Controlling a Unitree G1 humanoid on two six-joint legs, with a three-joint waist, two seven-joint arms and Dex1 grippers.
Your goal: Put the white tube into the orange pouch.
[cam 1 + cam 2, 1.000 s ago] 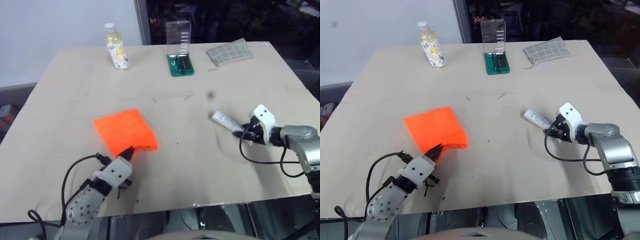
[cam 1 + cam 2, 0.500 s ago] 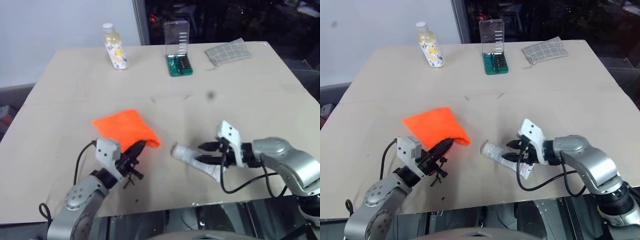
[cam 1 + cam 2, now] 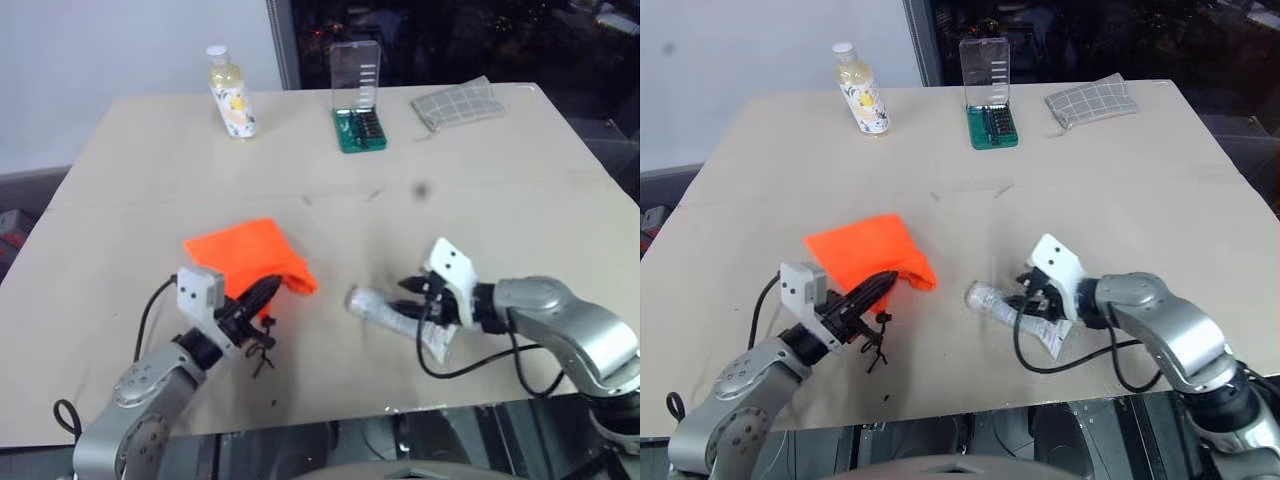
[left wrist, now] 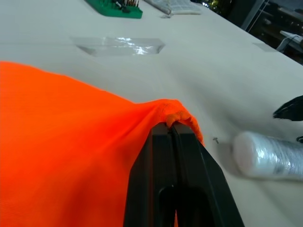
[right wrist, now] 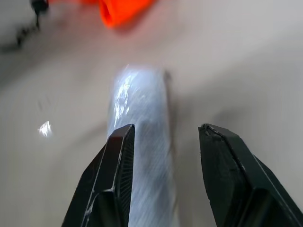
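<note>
Orange pouch (image 4: pixel 71 142) pinched by left gripper (image 4: pixel 173 130), right gripper (image 5: pixel 163 137) half-open

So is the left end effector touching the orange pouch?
Touching. In the left wrist view the left end effector is shut, pinching a bunched edge of the orange pouch between its fingertips.

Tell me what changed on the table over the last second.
The right gripper carried the white tube leftward across the table, close to the orange pouch. The left gripper rolled and lifted the pouch's near corner while closing on it. The bottle, green case and checked cloth stayed put.
</note>
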